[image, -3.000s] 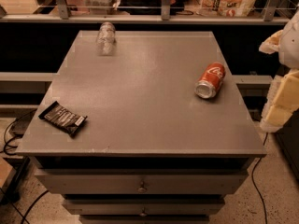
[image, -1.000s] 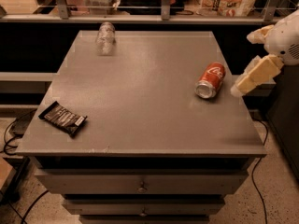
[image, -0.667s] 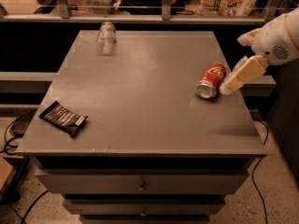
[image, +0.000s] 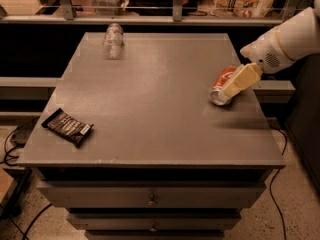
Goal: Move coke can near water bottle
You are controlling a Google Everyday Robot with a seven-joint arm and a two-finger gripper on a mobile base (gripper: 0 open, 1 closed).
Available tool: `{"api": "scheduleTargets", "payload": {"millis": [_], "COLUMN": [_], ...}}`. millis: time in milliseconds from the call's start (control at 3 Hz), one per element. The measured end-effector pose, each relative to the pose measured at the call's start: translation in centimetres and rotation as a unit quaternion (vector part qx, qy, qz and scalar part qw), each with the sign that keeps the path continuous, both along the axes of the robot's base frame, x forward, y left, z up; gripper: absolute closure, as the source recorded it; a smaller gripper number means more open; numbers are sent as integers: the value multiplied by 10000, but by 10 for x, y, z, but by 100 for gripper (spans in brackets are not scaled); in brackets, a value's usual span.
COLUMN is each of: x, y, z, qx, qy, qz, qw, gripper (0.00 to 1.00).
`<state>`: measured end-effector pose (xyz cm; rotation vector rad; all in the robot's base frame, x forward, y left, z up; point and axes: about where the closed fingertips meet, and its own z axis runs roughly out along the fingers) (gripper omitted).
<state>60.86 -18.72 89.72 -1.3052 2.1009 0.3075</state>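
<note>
The robot's hand (image: pixel 234 87) hangs at the right edge of the worktop (image: pixel 150 99), overlapping the coke can (image: pixel 220 86) lying on its side; it is open, not pinching. The water bottle (image: pixel 113 40) lies at the back left, well apart

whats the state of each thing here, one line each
coke can: lying on its side, right side of table, silver top toward camera
water bottle: lying on its side, back left of table
snack wrapper: lying flat, near-left corner
gripper: at the coke can, covering part of it
top drawer: shut
</note>
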Motion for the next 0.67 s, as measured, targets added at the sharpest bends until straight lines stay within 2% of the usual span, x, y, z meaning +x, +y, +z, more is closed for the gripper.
{"api": "scheduleTargets", "payload": {"millis": [667], "x": [28], "y": [3], "z": [-40], "qx": [-89], "qy": [371], "qz": [-324], "qw": [9987], "gripper": [2]}}
